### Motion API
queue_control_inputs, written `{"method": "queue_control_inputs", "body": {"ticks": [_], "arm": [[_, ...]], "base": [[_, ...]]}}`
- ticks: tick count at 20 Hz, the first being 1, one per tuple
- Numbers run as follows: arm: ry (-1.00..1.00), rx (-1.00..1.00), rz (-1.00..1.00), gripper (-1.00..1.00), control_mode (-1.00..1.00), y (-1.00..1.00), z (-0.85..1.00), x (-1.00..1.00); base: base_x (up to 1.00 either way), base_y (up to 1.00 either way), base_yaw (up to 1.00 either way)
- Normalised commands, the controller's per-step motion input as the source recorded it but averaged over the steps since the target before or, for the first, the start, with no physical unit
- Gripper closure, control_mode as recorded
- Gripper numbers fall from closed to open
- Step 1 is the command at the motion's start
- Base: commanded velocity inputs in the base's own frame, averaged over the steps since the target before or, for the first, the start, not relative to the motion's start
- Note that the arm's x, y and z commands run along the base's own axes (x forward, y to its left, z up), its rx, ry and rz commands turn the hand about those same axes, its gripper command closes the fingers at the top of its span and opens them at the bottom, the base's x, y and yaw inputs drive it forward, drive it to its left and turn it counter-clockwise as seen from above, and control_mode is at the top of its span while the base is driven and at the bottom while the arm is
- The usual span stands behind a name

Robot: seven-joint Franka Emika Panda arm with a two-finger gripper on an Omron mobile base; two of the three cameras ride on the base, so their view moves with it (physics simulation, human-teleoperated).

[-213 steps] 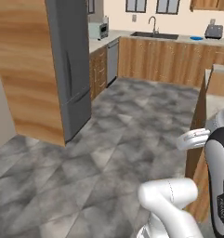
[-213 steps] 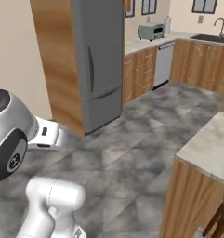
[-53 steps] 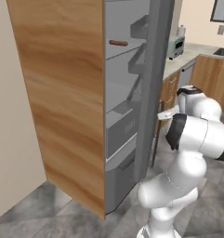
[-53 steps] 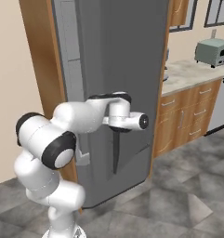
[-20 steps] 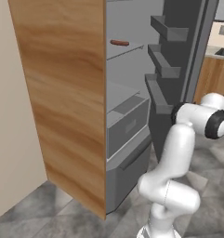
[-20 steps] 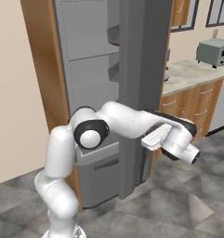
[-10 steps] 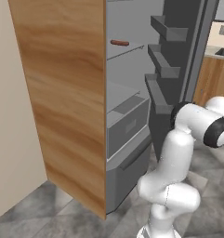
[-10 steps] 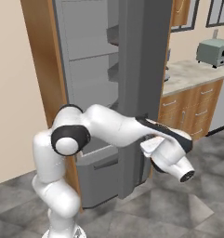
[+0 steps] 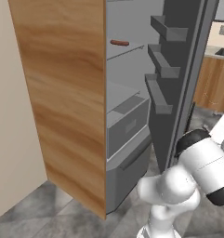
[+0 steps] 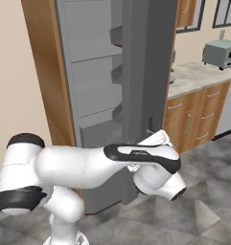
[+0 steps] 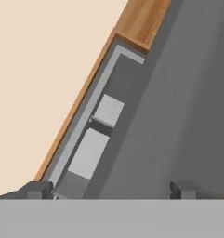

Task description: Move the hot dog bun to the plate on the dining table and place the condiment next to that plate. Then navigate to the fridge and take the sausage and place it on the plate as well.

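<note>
Fridge [image 9: 67, 93] stands open on grey stone floor [image 9: 34, 209], sausage [image 9: 119, 43] on upper shelf; hand [image 11: 111, 188] released, empty; no writing legible

The fridge [image 9: 67, 93] has warm wood-grain side panels, streaked orange-brown, and a plain mid-grey interior; its shelves and drawers [image 9: 127, 125] are the same flat grey. The door [image 9: 187, 69] and its bins [image 9: 165, 65] are a darker charcoal grey. The sausage [image 9: 119, 43] is reddish-brown against the grey. The wall [image 9: 11, 139] is pale beige. The floor [image 10: 203, 210] is grey with a mottled, marbled pattern. The cabinets [image 10: 193, 119] are orange-brown wood under a beige-grey speckled counter [image 10: 193, 74]; the toaster oven [image 10: 221, 52] is pale grey-green. In the hand view the fingertips [image 11: 38, 189] are dark grey, and above the left one run a beige wall, a wood strip and light grey speckled panels [image 11: 90, 153].
</note>
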Motion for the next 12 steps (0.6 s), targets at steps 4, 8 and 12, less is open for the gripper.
{"method": "queue_control_inputs", "body": {"ticks": [4, 8, 12], "arm": [[-0.12, -0.12, 0.0, -1.0, -1.0, 1.0, 1.0, -0.83], [0.04, -0.1, 0.0, -1.0, -1.0, 1.0, 1.0, -0.71], [0.3, -0.08, -0.1, -1.0, -1.0, 1.0, 1.0, -0.56]], "base": [[0.0, 0.0, 0.0], [0.0, 0.0, 0.0], [0.0, 0.0, 0.0]]}}
